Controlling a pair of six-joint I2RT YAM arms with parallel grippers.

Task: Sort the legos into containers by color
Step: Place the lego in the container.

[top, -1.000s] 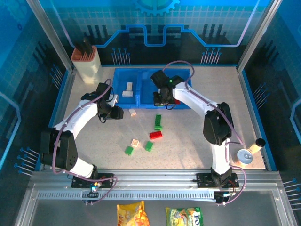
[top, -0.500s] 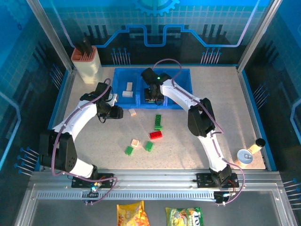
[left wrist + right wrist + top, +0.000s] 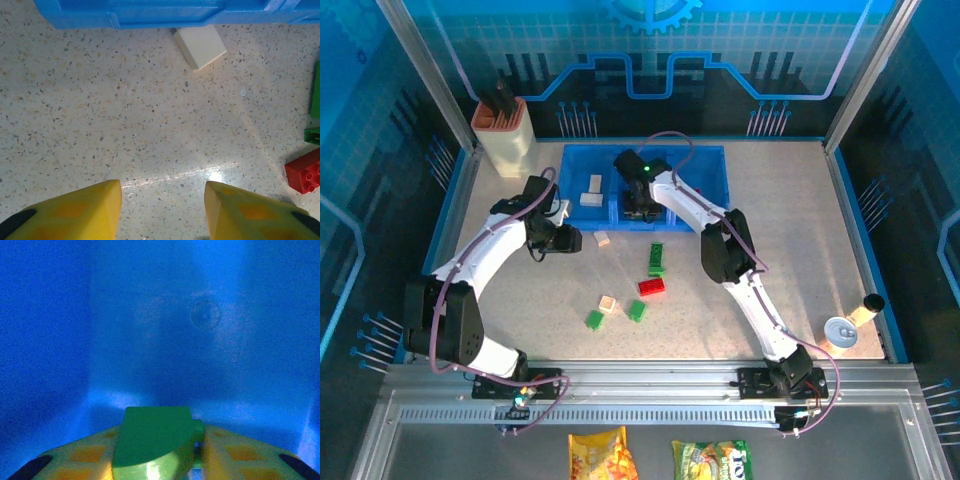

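Since a second ago, the right gripper (image 3: pixel 636 198) has been carried leftward across the containers (image 3: pixel 705 170), while the left arm has been kept in place.

A speckled table (image 3: pixel 800 230) is seen from above. The containers, three joined blue bins forming one shallow tray, are set at its far side. A beige holder (image 3: pixel 505 135) with an orange rim is placed left of the tray.

The right arm (image 3: pixel 720 245) is stretched over the tray, its gripper hung just right of the divider that bounds the left bin. In the wrist view the right gripper (image 3: pixel 160 452) is closed on a green lego (image 3: pixel 155 437), with blue bin floor and walls ahead. A smooth face of the lego is turned to the camera, and its end is pushed out past the fingertips; its long axis cannot be told.

The left gripper (image 3: pixel 162 200) is held part open above bare table, nothing between its yellow fingers (image 3: pixel 95 212). A cream lego (image 3: pixel 200 46) is found ahead of it, just beside the tray's near wall.

Two cream legos (image 3: pixel 592 190) are laid in the left bin.

On the table between the arms, a long green lego (image 3: pixel 657 259) is laid with its long axis running towards the tray. A red lego (image 3: pixel 651 286) is placed just nearer, lying crosswise. Nearer still, a small cream lego (image 3: pixel 608 304) is flanked by two small green legos (image 3: pixel 594 319) (image 3: pixel 637 310).
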